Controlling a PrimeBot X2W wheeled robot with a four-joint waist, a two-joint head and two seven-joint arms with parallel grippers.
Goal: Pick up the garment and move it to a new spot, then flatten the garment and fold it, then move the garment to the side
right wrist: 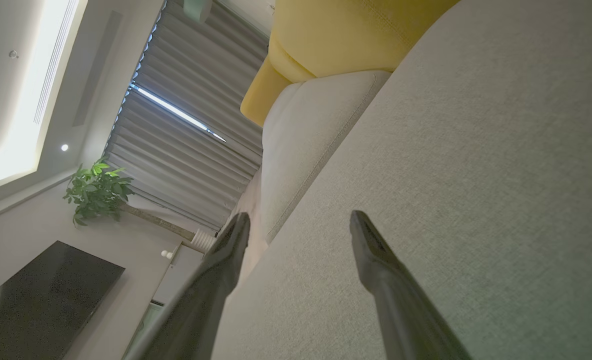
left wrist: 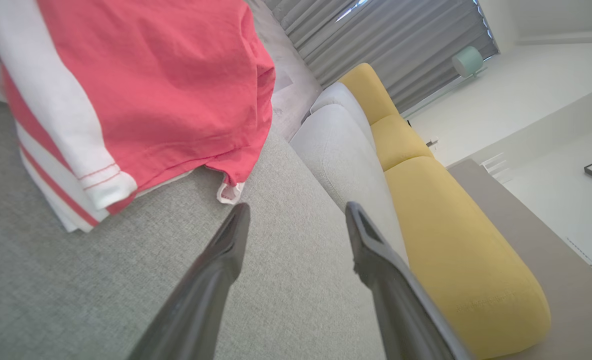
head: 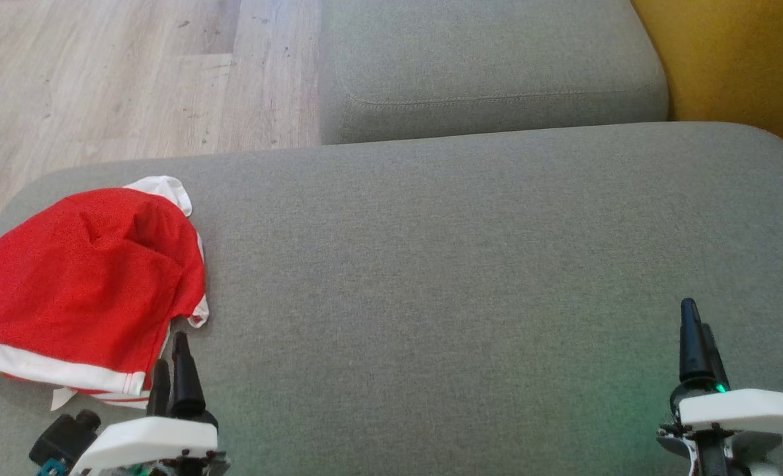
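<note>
on grey cushion [head: 431, 264], crumpled red-white garment [head: 87, 277]

Garment [head: 87, 277]: thin red cloth, matt, fine weave, with white stitched hem bands. Sofa cushion [head: 464, 264] is coarse grey woven fabric, matt; the backrest [left wrist: 451, 240] is yellow cloth, smoother. Floor [head: 133, 79] shows pale wood grain; left gripper [left wrist: 297, 212] fingers [left wrist: 211, 280] look smooth, dark, faintly glossy.

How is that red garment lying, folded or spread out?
Folded, loosely: the red garment lies in a compact bundle, white-trimmed layers stacked at its edge, on the grey cushion.
</note>
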